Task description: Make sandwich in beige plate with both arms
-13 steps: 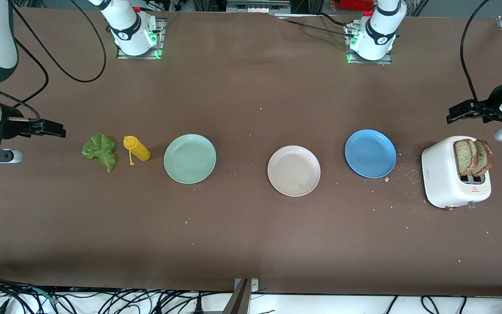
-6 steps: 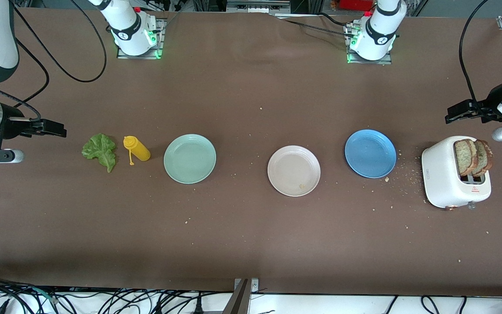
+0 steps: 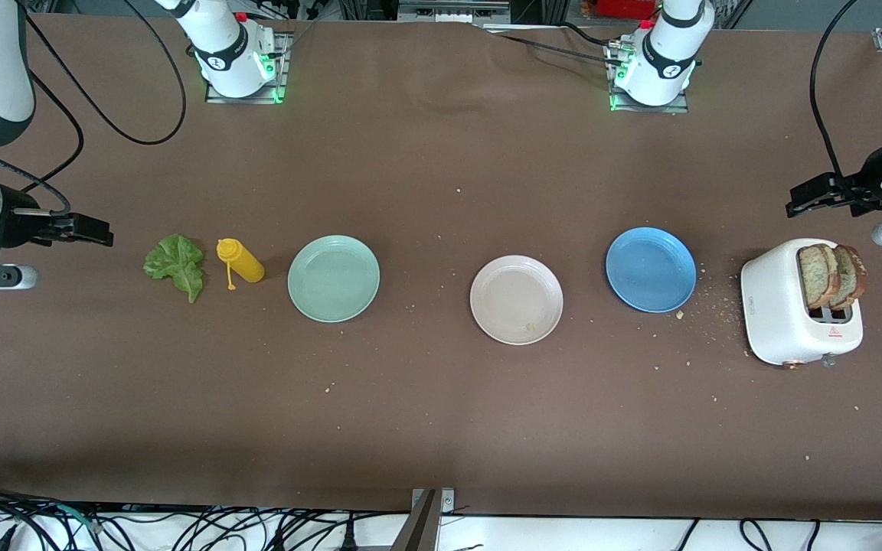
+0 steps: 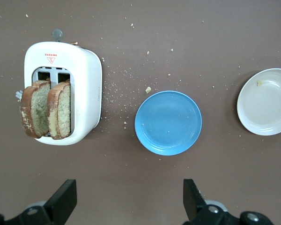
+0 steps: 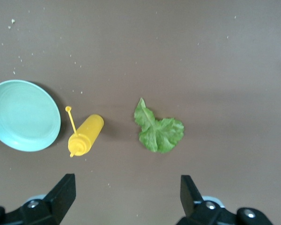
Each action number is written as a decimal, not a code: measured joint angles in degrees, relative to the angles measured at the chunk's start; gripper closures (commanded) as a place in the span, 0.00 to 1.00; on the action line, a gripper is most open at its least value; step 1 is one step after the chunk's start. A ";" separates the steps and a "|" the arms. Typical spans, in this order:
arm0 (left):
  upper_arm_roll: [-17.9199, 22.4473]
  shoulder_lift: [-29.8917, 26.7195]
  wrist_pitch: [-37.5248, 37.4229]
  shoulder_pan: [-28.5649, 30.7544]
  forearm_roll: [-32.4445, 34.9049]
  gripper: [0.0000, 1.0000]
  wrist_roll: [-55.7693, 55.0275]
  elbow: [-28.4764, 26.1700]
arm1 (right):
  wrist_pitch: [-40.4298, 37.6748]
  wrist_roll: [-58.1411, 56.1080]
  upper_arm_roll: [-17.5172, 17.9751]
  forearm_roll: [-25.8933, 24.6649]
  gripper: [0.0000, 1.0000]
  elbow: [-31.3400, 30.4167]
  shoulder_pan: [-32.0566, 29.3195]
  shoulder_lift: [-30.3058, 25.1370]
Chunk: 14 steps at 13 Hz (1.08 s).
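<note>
The beige plate (image 3: 516, 299) (image 4: 264, 101) lies bare in the middle of the table, with only a crumb on it. Two brown toasted bread slices (image 3: 831, 275) (image 4: 44, 109) stand in a white toaster (image 3: 782, 321) (image 4: 86, 79) at the left arm's end. A ruffled green lettuce leaf (image 3: 175, 264) (image 5: 158, 130) lies flat at the right arm's end. My left gripper (image 3: 797, 200) (image 4: 129, 197) hangs open in the air beside the toaster, holding nothing. My right gripper (image 3: 100, 229) (image 5: 128, 190) hangs open near the lettuce, also holding nothing.
A blue plate (image 3: 651, 269) (image 4: 168, 123) lies between the toaster and the beige plate. A mint-green plate (image 3: 333, 278) (image 5: 23, 115) and a yellow squeeze bottle (image 3: 240, 262) (image 5: 85, 135) on its side lie between the beige plate and the lettuce. Crumbs are scattered near the toaster.
Both grippers have drifted only slightly and stay open. Nothing on the table has moved.
</note>
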 measured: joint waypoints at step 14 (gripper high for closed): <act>-0.20 3.32 -0.51 -0.18 0.00 0.00 0.00 0.02 | 3.35 0.00 0.02 -0.40 0.01 -1.04 0.03 0.03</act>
